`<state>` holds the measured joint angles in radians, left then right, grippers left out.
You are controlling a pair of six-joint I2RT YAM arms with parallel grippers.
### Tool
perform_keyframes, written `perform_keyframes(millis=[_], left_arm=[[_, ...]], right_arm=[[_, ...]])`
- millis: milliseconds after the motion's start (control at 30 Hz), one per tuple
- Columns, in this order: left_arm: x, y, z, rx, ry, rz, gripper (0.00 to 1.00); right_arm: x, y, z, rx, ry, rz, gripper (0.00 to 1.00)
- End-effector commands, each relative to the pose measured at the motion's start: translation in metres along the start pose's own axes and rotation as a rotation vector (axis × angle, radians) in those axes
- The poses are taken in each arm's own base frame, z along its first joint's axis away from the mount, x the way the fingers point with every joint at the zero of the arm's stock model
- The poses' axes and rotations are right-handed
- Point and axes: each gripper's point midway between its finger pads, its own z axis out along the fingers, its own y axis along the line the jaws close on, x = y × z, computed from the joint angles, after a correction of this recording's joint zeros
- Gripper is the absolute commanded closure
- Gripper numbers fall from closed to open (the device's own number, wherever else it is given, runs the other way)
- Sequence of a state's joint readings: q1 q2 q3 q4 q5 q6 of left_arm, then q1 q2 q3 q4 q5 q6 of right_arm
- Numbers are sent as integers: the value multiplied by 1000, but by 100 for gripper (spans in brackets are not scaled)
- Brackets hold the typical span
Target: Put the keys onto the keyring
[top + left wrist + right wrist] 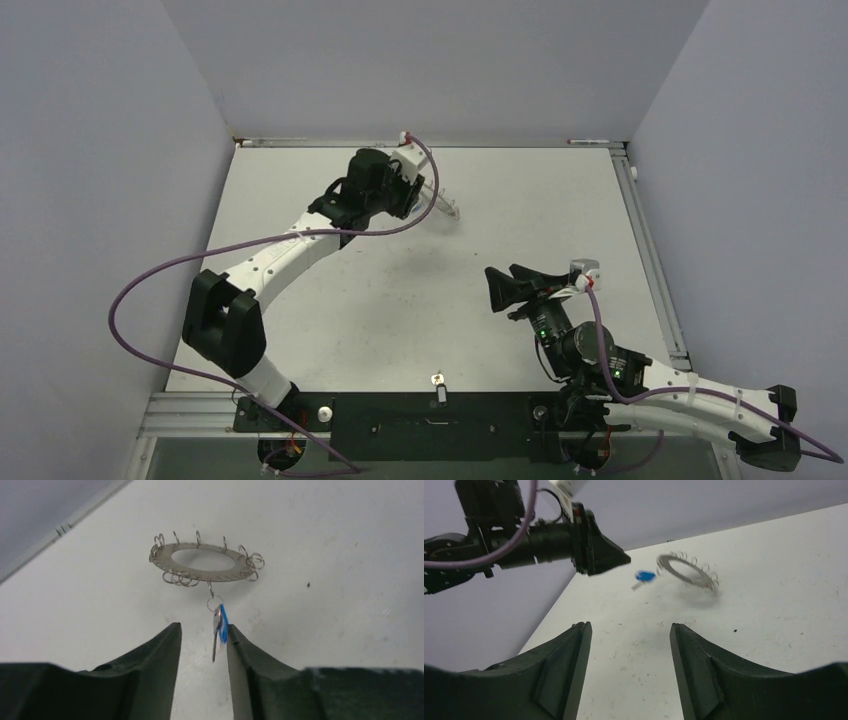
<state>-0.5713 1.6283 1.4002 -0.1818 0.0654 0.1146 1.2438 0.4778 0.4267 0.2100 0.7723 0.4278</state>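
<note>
Well, the left pincer [202,626] is seen with its jaws parted a little, and the blue-headed key [222,625] is found in the air, just beyond the fingertips; no firm grip on it can be made out. From that key a small wire loop [215,602] can be followed up to the keyring [164,560], so one key is judged to be on. The keyring is seen in the air above the counter [325,605], just beyond the left pincer's tips. It is tilted and blurred in the right wrist view, and it is clear of the counter. The right pincer [630,626] is held partly open over the counter, well apart from the ring, with nothing in it. At the counter's near edge, between the arm bases, something small is spotted and is taken to be the black-headed key [439,384]. That one is left to be fetched and hooked on, so the job is reckoned about half done.
</note>
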Motion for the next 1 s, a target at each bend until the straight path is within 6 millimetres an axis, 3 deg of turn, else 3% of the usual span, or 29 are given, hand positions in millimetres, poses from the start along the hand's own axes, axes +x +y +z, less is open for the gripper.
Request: perform_keyframes(millis=[0, 67, 133, 300, 333, 367, 533, 600, 700, 767, 967], left_arm=[[104, 7, -2, -36, 272, 61, 59], [144, 17, -10, -105, 425, 57, 54], [155, 21, -20, -142, 512, 41, 51], [127, 31, -49, -223, 476, 5, 27], [120, 30, -56, -227, 452, -5, 19], [112, 29, -62, -230, 423, -21, 4], [77, 33, -97, -293, 249, -110, 4], [48, 34, -123, -307, 101, -142, 4], [27, 11, -158, -193, -141, -163, 4], [13, 6, -183, -175, -306, -147, 4], [-7, 44, -261, -427, -572, -207, 4]], right_arm=[[-1, -4, 0, 18, 2, 7, 40], [2, -4, 0, 20, 12, 0, 40], [3, -2, 0, 18, 19, 0, 40], [4, 4, 2, 1, 31, -7, 39], [4, 4, 3, 6, 32, -17, 38], [3, 4, 4, 8, 32, -29, 37], [-3, 7, 11, 32, 34, -120, 26], [-8, 8, 15, 53, 27, -147, 21], [-23, 8, 20, 102, -6, -173, 18], [-36, 4, 22, 151, -40, -164, 15], [-60, 17, 28, 124, -59, -271, 5]])
